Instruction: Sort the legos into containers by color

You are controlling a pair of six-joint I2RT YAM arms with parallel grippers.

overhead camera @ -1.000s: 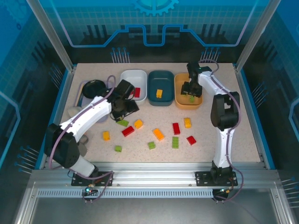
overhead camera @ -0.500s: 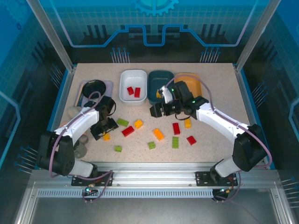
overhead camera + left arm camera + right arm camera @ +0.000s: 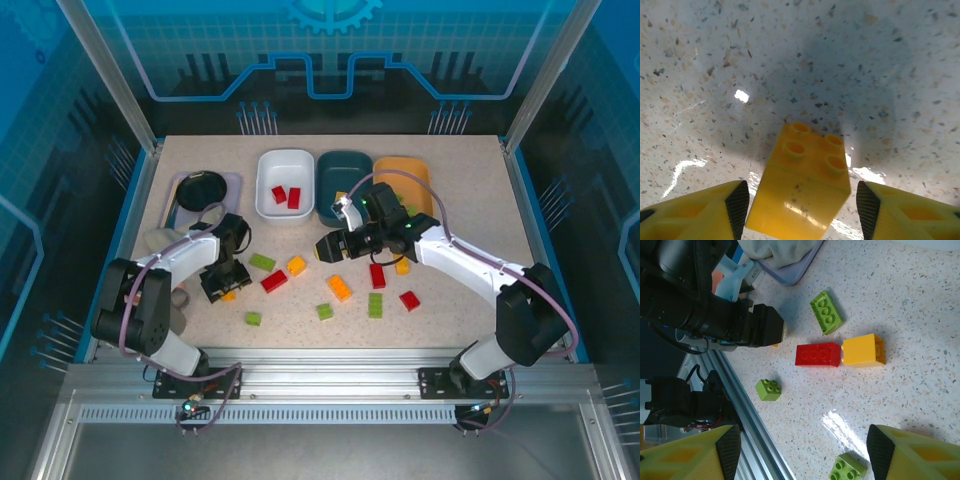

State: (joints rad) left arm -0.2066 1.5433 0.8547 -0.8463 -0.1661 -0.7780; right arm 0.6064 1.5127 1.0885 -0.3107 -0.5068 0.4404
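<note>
My left gripper [image 3: 222,285] is low over the table with its jaws either side of a yellow lego [image 3: 802,187]. It is open [image 3: 802,206], with a thin gap at each pad. My right gripper [image 3: 330,248] hovers open [image 3: 805,450] above the table's middle, holding nothing. Below it lie a red lego [image 3: 817,354], a yellow lego [image 3: 863,350] and green legos [image 3: 826,311] [image 3: 768,389] [image 3: 846,467]. At the back stand the white container [image 3: 268,170] with two red legos [image 3: 286,196], the teal container [image 3: 338,175] and the orange-yellow container [image 3: 400,170].
More legos lie right of centre: orange [image 3: 339,288], red [image 3: 377,275] [image 3: 409,300], green [image 3: 375,305], yellow [image 3: 401,266]. A black dish on a lavender tray [image 3: 200,187] sits back left. The metal rail [image 3: 320,360] runs along the near edge.
The right arm swung from the orange-yellow container to the table's middle. The left arm moved from the white container down to the yellow lego, and its jaws narrowed around it.
</note>
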